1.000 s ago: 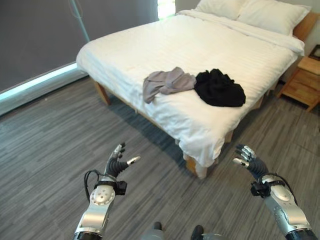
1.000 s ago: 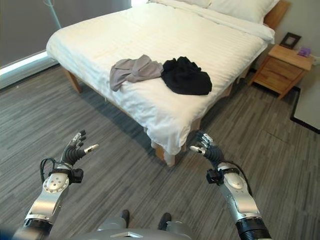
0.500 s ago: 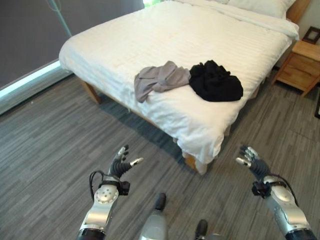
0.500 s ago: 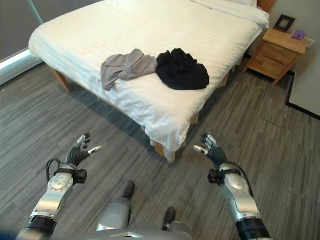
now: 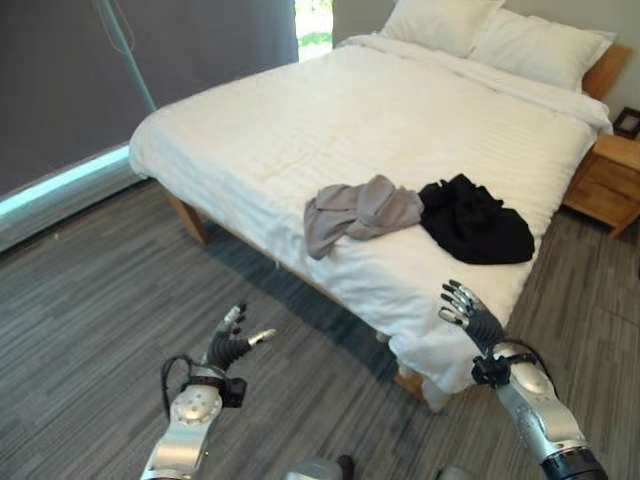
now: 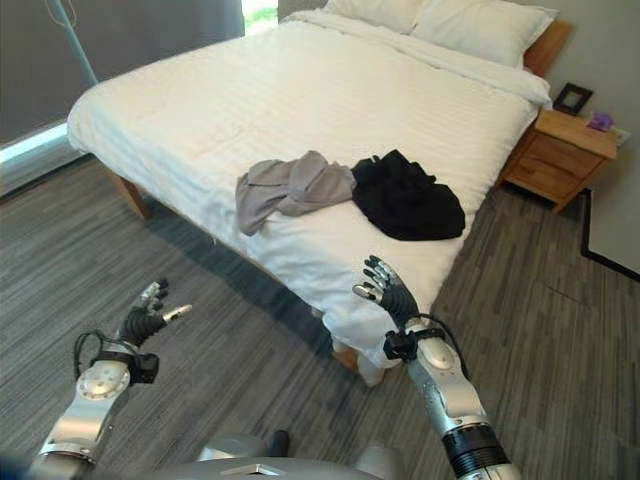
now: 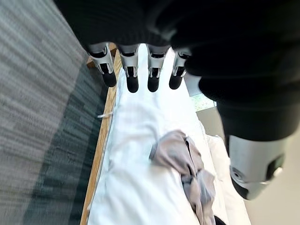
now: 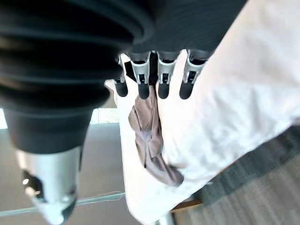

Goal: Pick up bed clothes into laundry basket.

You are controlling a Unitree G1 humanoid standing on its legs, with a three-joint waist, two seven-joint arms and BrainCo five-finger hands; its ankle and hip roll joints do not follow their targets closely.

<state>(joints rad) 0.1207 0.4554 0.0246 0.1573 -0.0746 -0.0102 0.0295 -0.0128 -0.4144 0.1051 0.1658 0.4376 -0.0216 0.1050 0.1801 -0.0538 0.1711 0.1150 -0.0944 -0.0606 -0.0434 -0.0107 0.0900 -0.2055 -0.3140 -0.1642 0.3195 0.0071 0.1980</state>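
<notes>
We noted our right hand [image 6: 392, 297] had moved to the white bed's [image 6: 300, 100] corner, fingers spread, empty; left hand [image 6: 145, 319] likewise. Crumpled grey garment [image 6: 290, 187] and black garment [image 6: 405, 197] stayed on the bed.

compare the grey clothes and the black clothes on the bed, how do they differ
The grey garment is light grey and spread out flatter, with one end trailing toward the bed's side edge; the black garment is bunched into a compact heap. The grey one lies on the robot's left, the black one on its right, closer to the right hand. Both rest on the white cover, touching, with neither held.
</notes>
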